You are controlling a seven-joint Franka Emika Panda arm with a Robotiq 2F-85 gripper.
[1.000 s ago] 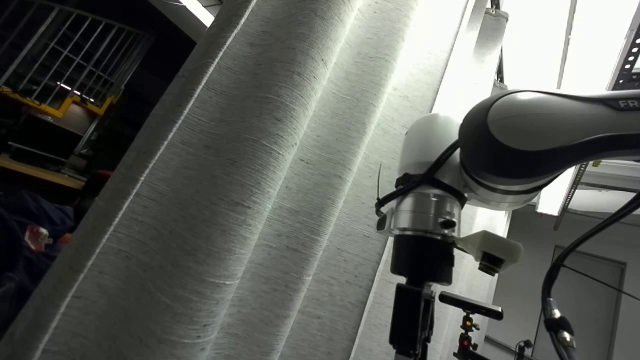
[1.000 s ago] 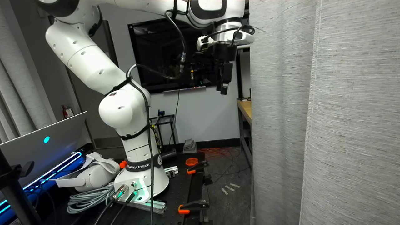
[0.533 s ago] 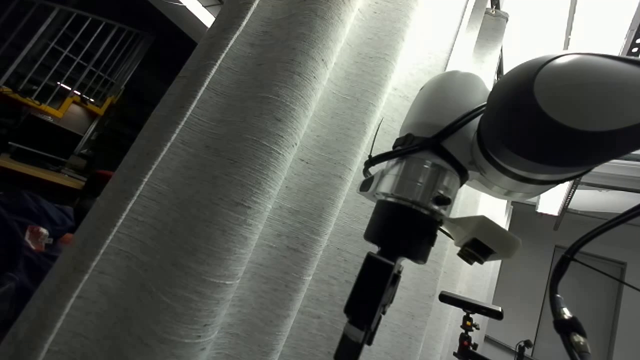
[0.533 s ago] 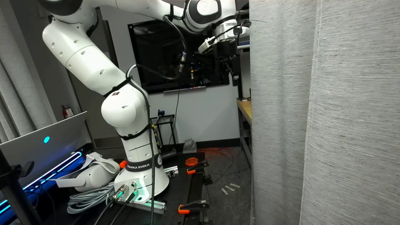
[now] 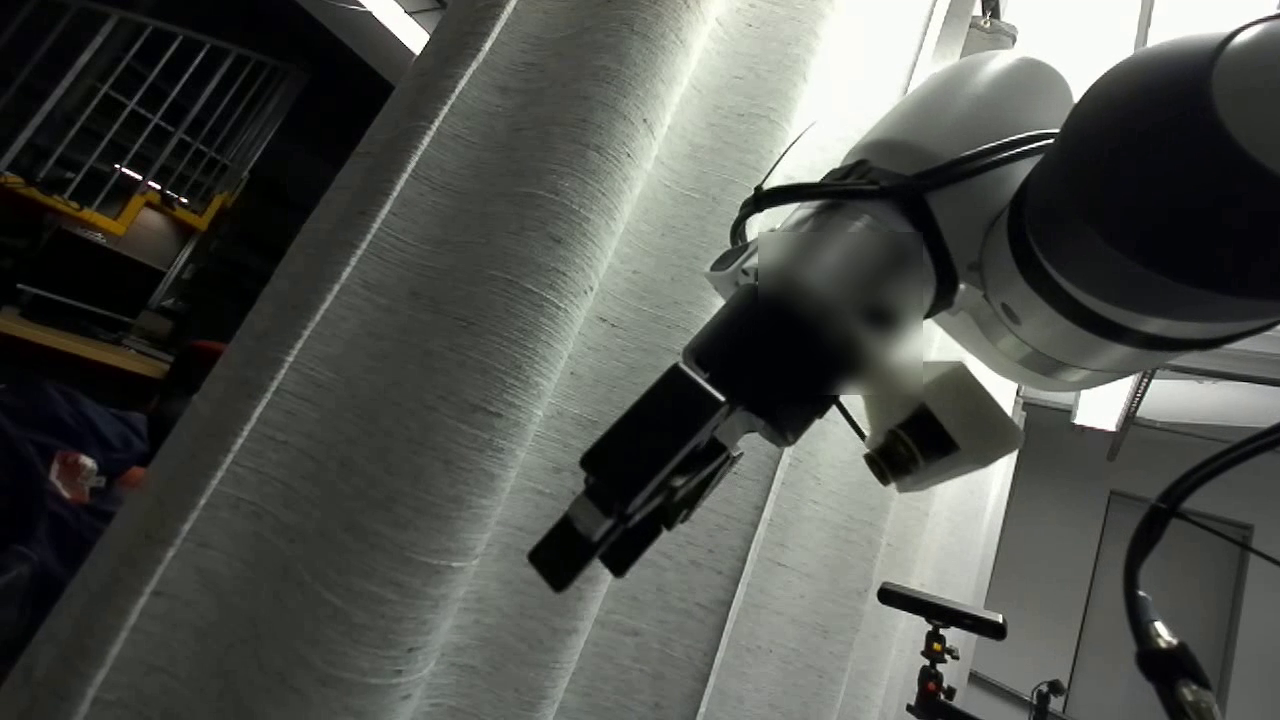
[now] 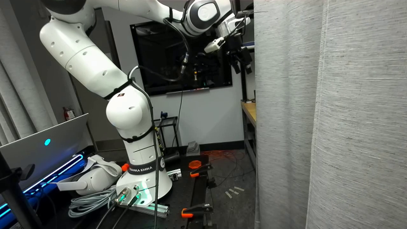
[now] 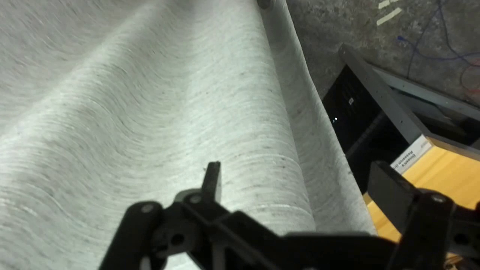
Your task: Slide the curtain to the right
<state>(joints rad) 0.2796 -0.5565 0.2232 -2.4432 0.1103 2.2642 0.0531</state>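
The large pale grey pleated curtain [image 5: 470,330] hangs across the middle of an exterior view. It fills the right side in an exterior view [image 6: 359,111]. In the wrist view the curtain [image 7: 232,97] covers the left and middle, and its free edge runs down toward the space between my fingers. My gripper [image 7: 296,167] is open there, one finger over the fabric and the other beyond the edge. The black gripper points obliquely down in both exterior views [image 5: 590,562] [image 6: 243,70]. No fabric is seen gripped; whether a finger touches the curtain cannot be told.
A wooden table [image 7: 446,172] with a dark metal frame stands just past the curtain's edge; it also shows in an exterior view [image 6: 250,110]. A camera on a stand [image 5: 940,612] is at the lower right. A wall screen [image 6: 181,60] hangs behind the arm.
The wrist has tilted so that the gripper swings from pointing straight down to obliquely, toward the curtain. The fingers now show apart in an exterior view. The curtain has not visibly moved.
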